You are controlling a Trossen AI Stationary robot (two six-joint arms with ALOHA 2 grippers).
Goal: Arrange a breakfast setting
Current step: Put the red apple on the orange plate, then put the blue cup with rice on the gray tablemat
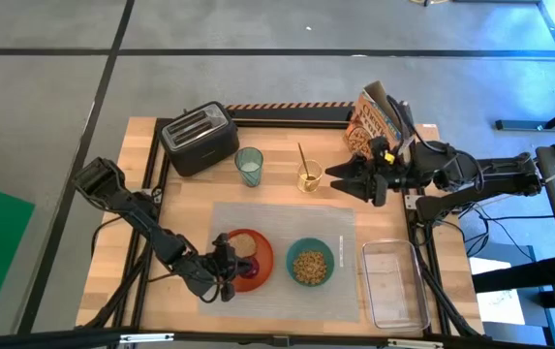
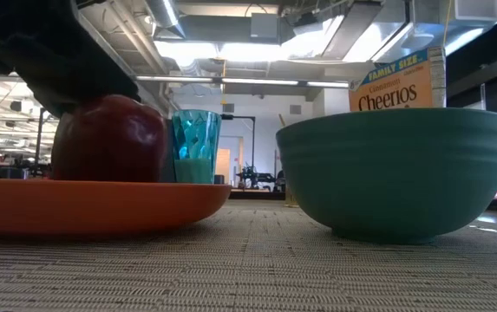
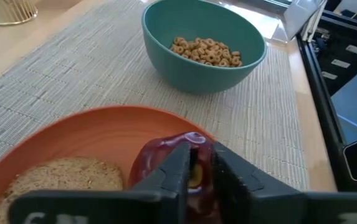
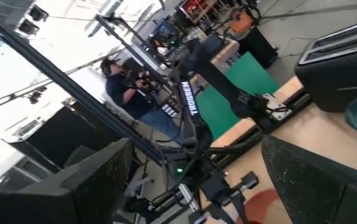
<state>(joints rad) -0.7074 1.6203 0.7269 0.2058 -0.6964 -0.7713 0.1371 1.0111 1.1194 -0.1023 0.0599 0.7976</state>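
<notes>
A red fruit (image 3: pixel 148 163) and a toast slice (image 3: pixel 60 177) lie on the round orange plate (image 3: pixel 91 134), which stands on the grey placemat (image 1: pixel 287 221). My left gripper (image 3: pixel 200 177) is over the plate, its fingers nearly together on the fruit's top. The teal bowl (image 1: pixel 292 254) holds cereal rings and stands on the mat right of the plate. The green-tinted glass (image 1: pixel 249 166) stands beyond the mat. A gold spoon (image 1: pixel 302 158) stands in a small gold cup (image 1: pixel 308 178). My right gripper (image 1: pixel 340 181) is open, just right of that cup, pointing at it. My left gripper comes at the red fruit from above, slanting down. Its two fingers (image 3: pixel 177 174) stand close together at the fruit's stem hollow (image 3: pixel 195 177). Whether they pinch a stem is hidden by the fingers. The fruit sits upright with its underside on the orange plate (image 2: pixel 101 204).
A black toaster (image 1: pixel 200 139) stands at the far left of the table and a cereal box (image 1: pixel 379 121) at the far right. A clear plastic tub (image 1: pixel 393 281) lies right of the mat. A person shows in the room beyond, in the right wrist view (image 4: pixel 125 87).
</notes>
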